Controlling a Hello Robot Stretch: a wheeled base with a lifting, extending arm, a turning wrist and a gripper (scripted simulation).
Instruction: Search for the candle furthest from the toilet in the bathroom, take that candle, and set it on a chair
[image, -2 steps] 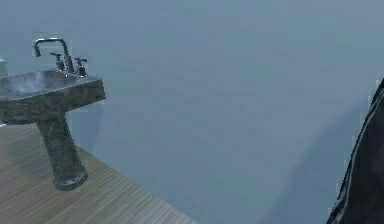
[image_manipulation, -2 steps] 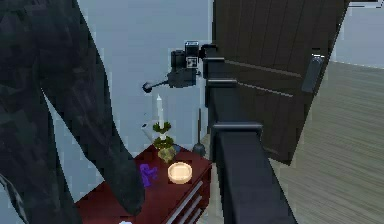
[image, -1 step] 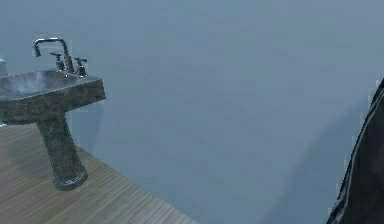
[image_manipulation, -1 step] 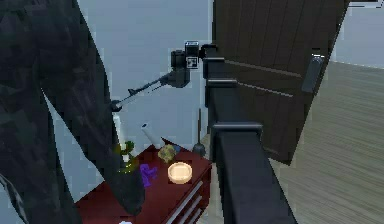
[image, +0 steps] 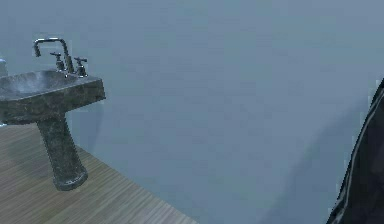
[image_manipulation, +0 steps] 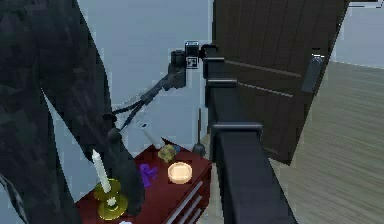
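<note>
at the forward view's left edge, a dark mottled pedestal sink (image: 55, 95) with a metal tap (image: 58, 52) on its back rim. stands on plank floor (image: 60, 195) in the lower left corner. behind and to the right of it, plain blue-grey wall (image: 230, 90). at the far right edge, a dark sliver (image: 368, 170) of something bulky.

on the arm side view's left, a dark bulky shape (image_manipulation: 50, 100) running from top to bottom. at the lower middle, a red cabinet (image_manipulation: 190, 192) carrying a white taper candle (image_manipulation: 97, 168) upright in a brass holder (image_manipulation: 112, 203), then a small purple thing (image_manipulation: 150, 178), then a low round candle (image_manipulation: 180, 173) with a small yellowish item (image_manipulation: 168, 152) behind it. higher up, against the wall, the gripper (image_manipulation: 125, 106), thin fingers slanting down-left toward the dark bulky shape; cannot tell whether holding anything. right of it, two white marker squares (image_manipulation: 192, 56), then the arm (image_manipulation: 245, 160) rising from the bottom edge. at the upper right, a dark wooden door (image_manipulation: 270, 50) with a metal handle (image_manipulation: 315, 72), wood floor (image_manipulation: 340, 150) below.
</note>
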